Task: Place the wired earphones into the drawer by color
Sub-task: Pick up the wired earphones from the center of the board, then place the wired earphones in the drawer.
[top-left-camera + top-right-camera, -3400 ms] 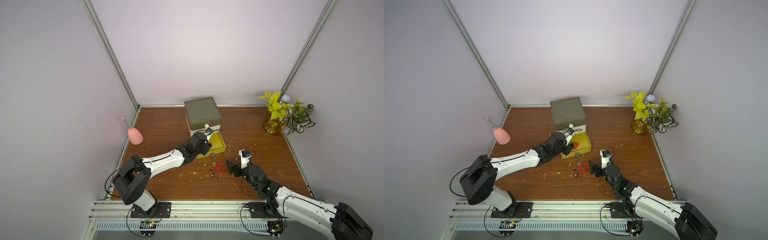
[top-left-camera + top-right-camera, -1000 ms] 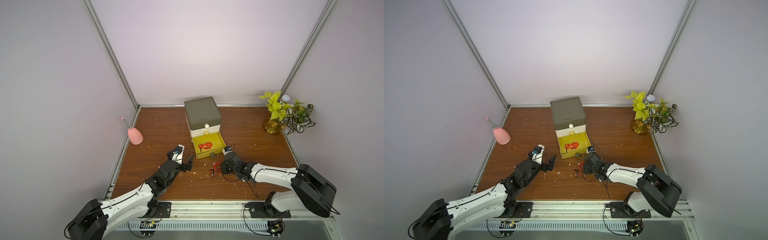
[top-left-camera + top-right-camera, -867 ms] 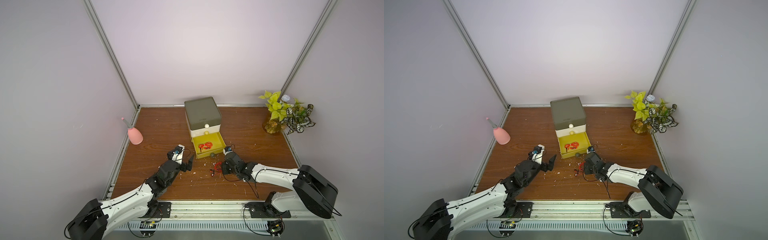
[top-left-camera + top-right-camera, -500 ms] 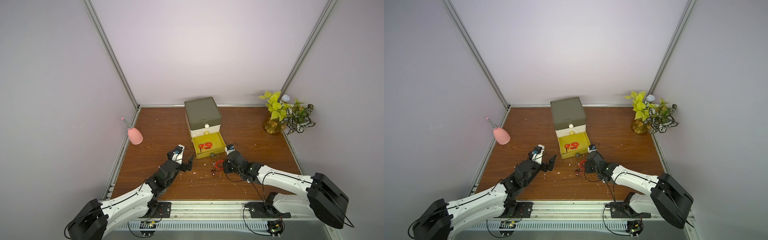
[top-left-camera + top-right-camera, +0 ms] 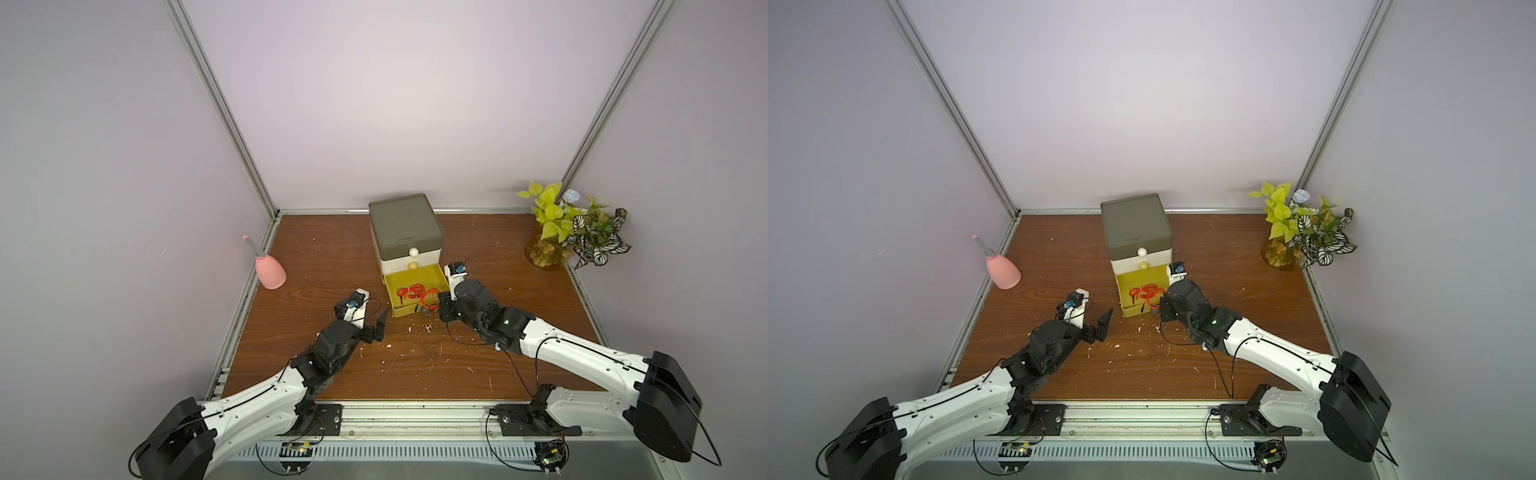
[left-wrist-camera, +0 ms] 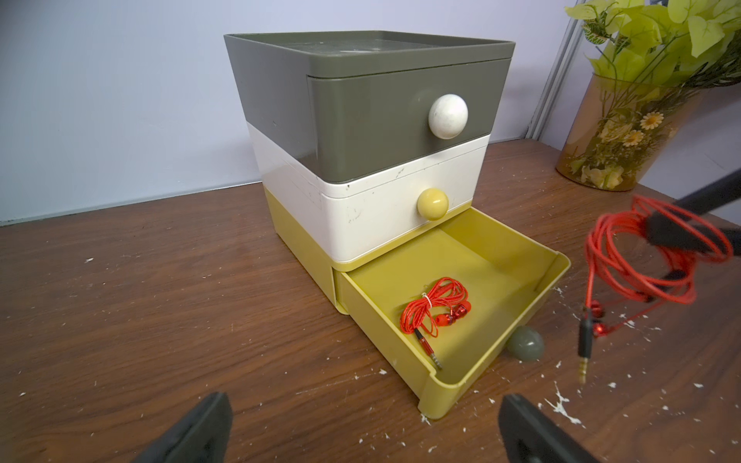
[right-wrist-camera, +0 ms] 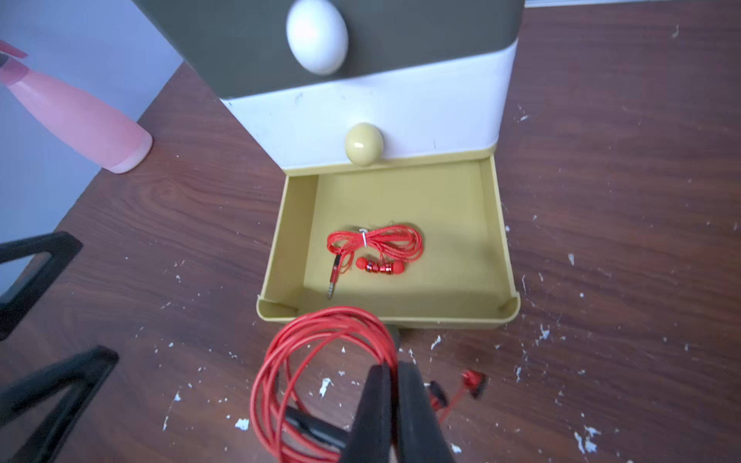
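Note:
The drawer (image 5: 405, 232) (image 5: 1136, 232) is a three-tier box; its yellow bottom tier (image 6: 501, 256) (image 7: 401, 196) is pulled open. One coil of red wired earphones (image 6: 435, 310) (image 7: 377, 248) (image 5: 409, 292) lies inside it. My right gripper (image 7: 395, 371) (image 5: 437, 305) (image 5: 1158, 305) is shut on a second red coil (image 7: 316, 360) (image 6: 641, 260). It holds the coil off the table just outside the open tier's front wall, with the plug (image 6: 583, 348) dangling. My left gripper (image 6: 367, 405) (image 5: 368, 328) (image 5: 1090, 324) stands open and empty, low over the table left of the open tier.
A pink bottle (image 5: 269, 270) (image 7: 80, 124) stands by the left wall. A vase of plants (image 5: 573, 232) (image 6: 625, 120) fills the back right corner. The grey knob (image 6: 525, 342) sticks out from the open tier's front. White crumbs dot the wooden table (image 5: 415, 365).
My right gripper has lifted the red coil off the table and carried it to the open tier's front. The left arm, earlier reaching into the drawer, has stayed pulled back and still.

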